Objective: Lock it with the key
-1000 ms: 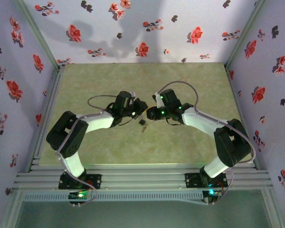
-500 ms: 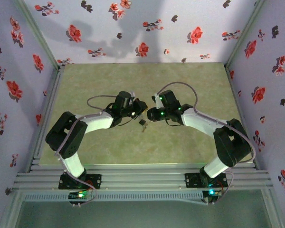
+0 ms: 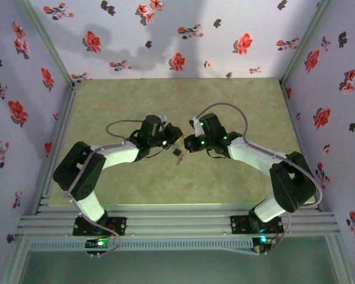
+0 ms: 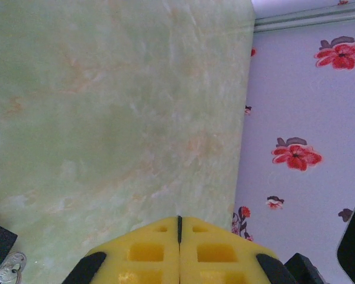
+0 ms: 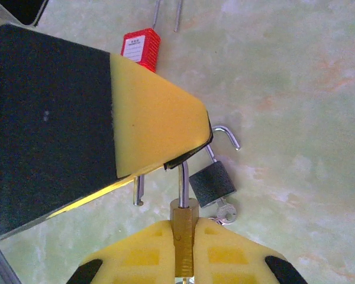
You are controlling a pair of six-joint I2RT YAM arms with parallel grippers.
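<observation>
My right gripper (image 5: pixel 184 229) is shut on a brass padlock (image 5: pixel 184 242), held upright with its silver shackle (image 5: pixel 182 180) out; the free leg hangs at the left. The shackle's bend is hidden behind a finger (image 5: pixel 148 118) of my left gripper (image 4: pixel 179 221), which is shut with nothing visible between its pads. In the top view the left gripper (image 3: pixel 176 138) and right gripper (image 3: pixel 187 144) meet at mid-table. A black padlock (image 5: pixel 212 182) lies open on the table with keys (image 5: pixel 226 214) at its base.
A red padlock (image 5: pixel 141 48) lies farther off on the green table (image 3: pixel 225 100). The black padlock (image 3: pixel 178 154) sits just below the grippers. Flowered walls (image 3: pixel 183 35) close in the back and both sides.
Both arms shifted slightly, the left elbow drifting left. The grippers stay pressed together at the centre and the black padlock has not moved.
</observation>
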